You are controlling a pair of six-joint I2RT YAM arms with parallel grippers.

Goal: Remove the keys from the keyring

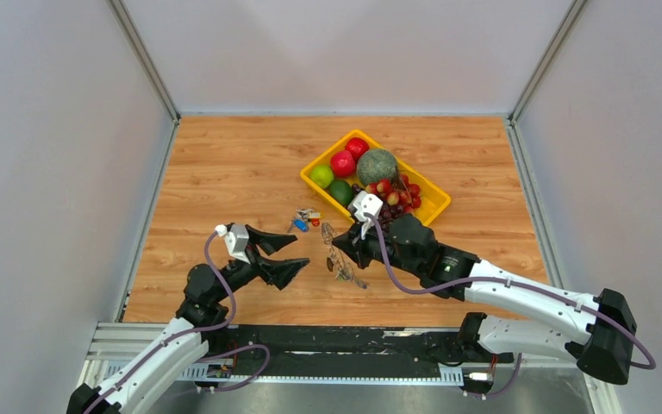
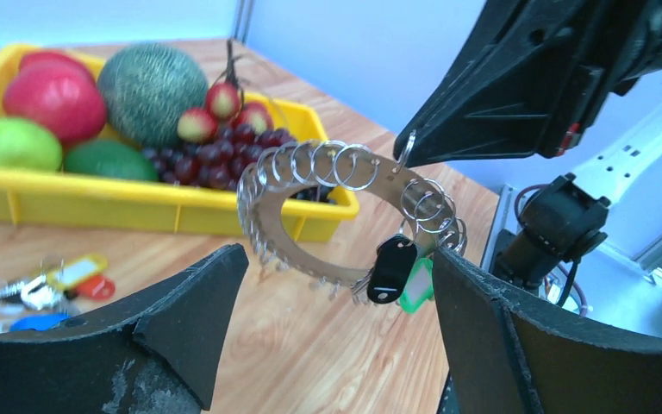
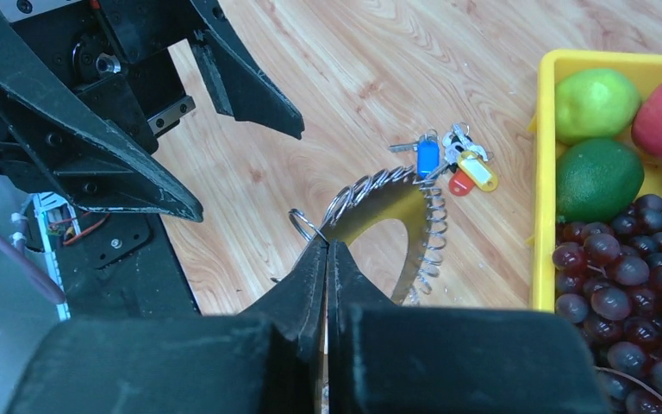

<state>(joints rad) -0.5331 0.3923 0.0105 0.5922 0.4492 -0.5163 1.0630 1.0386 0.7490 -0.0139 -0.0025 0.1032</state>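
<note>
The keyring (image 1: 338, 263) is a large silver ring strung with many small wire loops. My right gripper (image 1: 346, 247) is shut on its rim and holds it upright above the table, as the right wrist view shows (image 3: 327, 243) with the keyring (image 3: 396, 197) just beyond the tips. In the left wrist view the keyring (image 2: 269, 226) hangs ahead, with a green-capped key (image 2: 417, 285) and a dark, almost black-looking capped key (image 2: 391, 269) dangling at its lower right. My left gripper (image 2: 338, 254) is open and empty, its right finger close beside these keys. It shows left of the ring in the top view (image 1: 302, 250).
A small loose bunch of keys with blue, red and yellow caps (image 1: 304, 219) lies on the wooden table behind the ring. A yellow tray (image 1: 435, 203) with apples, limes, a melon and grapes stands at the back right, close to the right arm.
</note>
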